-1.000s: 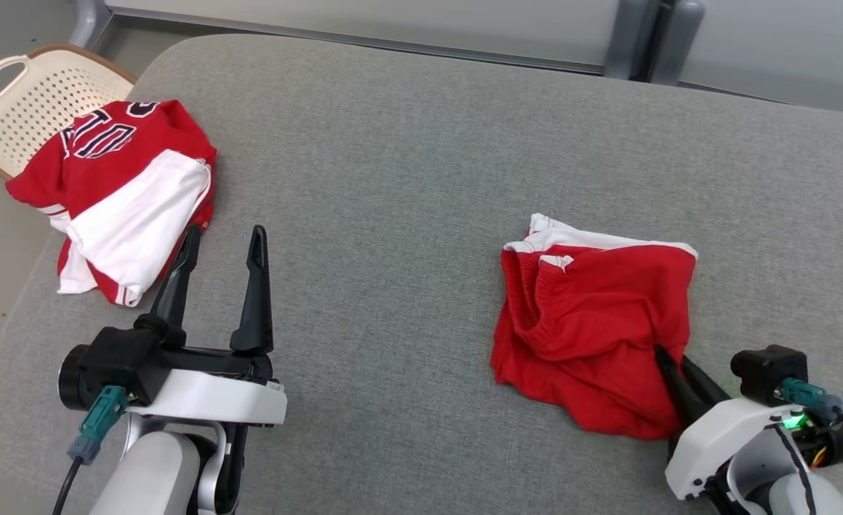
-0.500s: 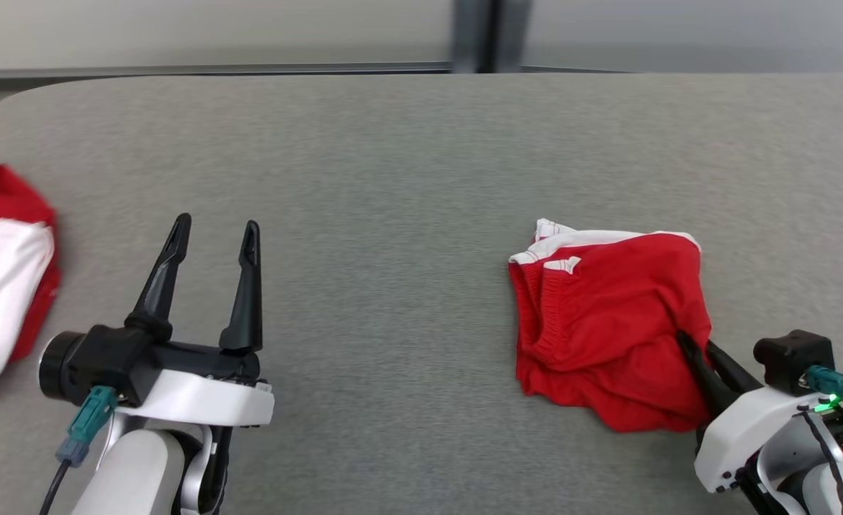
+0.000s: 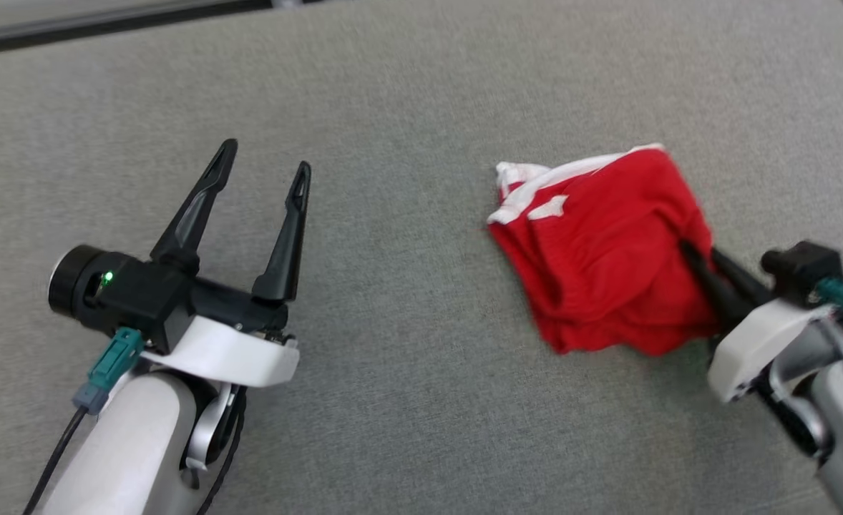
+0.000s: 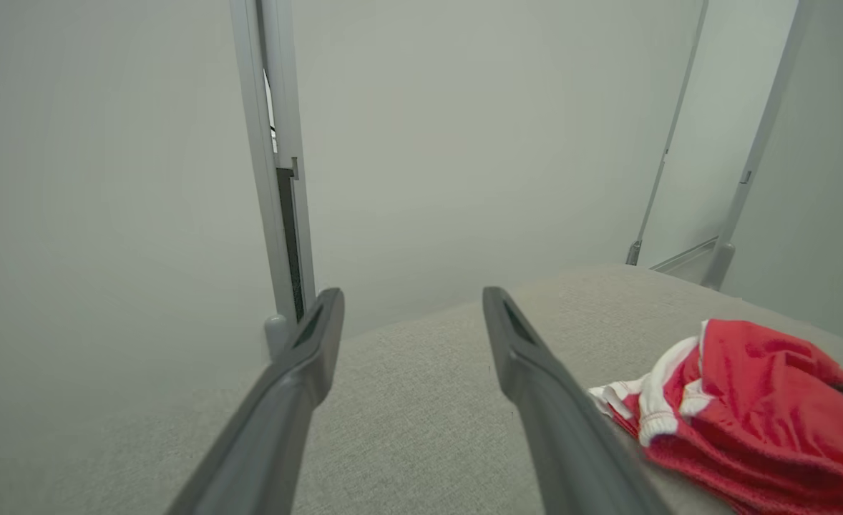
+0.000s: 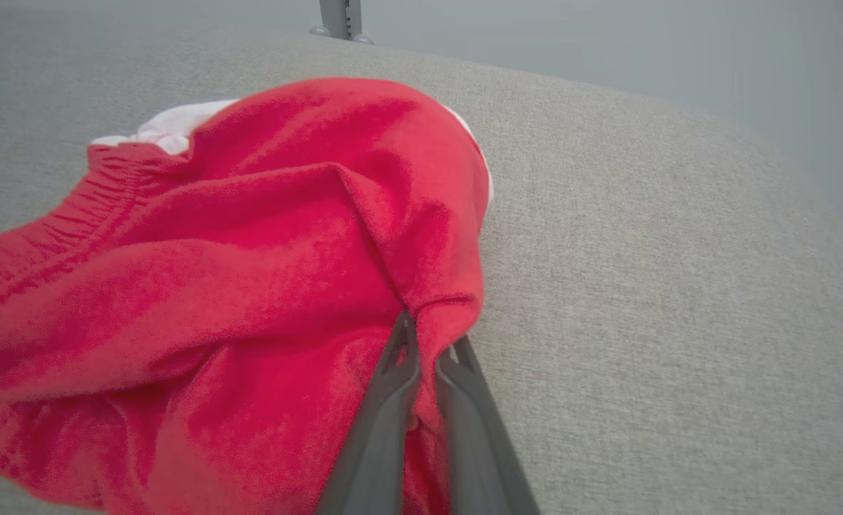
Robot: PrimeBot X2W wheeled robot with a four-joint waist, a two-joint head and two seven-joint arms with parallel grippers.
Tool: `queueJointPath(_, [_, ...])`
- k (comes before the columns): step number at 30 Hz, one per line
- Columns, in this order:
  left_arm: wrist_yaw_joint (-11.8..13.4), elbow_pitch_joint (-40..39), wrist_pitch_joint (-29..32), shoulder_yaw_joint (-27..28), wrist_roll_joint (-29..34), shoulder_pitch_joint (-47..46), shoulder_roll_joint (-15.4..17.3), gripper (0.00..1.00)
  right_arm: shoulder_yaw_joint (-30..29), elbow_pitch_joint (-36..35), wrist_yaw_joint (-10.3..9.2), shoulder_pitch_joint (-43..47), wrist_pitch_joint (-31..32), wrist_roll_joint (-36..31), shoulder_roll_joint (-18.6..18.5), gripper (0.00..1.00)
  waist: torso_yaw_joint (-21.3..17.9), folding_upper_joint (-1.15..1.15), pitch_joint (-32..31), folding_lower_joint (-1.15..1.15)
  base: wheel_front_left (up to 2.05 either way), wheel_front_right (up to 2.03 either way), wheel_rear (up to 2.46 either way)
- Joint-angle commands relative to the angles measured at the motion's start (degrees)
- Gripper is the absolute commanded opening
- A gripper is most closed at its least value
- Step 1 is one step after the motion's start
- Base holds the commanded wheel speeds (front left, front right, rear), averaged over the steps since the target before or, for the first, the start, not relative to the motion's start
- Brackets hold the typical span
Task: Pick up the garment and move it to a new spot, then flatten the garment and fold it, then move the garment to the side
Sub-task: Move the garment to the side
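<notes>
While pinched tight together, sits at the near right of the head view: right gripper (image 3: 685, 249), clamped on a fold at the right-hand edge of the garment (image 3: 600, 257). From the right wrist view, shows the two dark fingers (image 5: 386, 415) side by side, red cloth (image 5: 250, 250) puckered up around their tips. At the near left, finds the left gripper (image 3: 267, 157) with fingers spread wide and nothing between them, hovering over bare grey table (image 3: 407, 400), well apart from the garment. Carries a small green light (image 3: 109, 277) on its black housing and a teal connector (image 3: 110, 365) below. Just past the right gripper, places the garment as a crumpled red heap on the grey fabric surface, spreading away to the left of the clamped tips. Shows white trim (image 3: 529, 197) at its far left corner and a gathered elastic band (image 5: 106, 193) along one edge. From the left wrist view, puts the heap (image 4: 751, 408) low at the right, beyond the spread fingers (image 4: 307, 372). Farther off, ends the table at a rounded edge before a pale wall with grey uprights (image 4: 278, 179).
</notes>
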Motion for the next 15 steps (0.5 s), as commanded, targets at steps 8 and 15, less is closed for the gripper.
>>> queueJointPath(8, [-2.31, -2.53, 1.58, -3.02, 2.49, -7.78, -0.13, 1.00, -1.07, 9.82, -0.14, -11.55, -3.93, 4.22, -14.63, 0.00, -2.10, 0.00, 9.45, 0.00, 0.00, 0.00, 0.00])
queueJointPath(15, [-2.97, -3.47, 1.76, -4.41, 3.61, -11.91, -0.74, 1.00, -4.55, 19.66, -0.13, -18.44, -4.13, 7.95, -19.39, 0.00, -0.29, 0.00, 13.83, 0.00, 0.00, 0.00, 0.00])
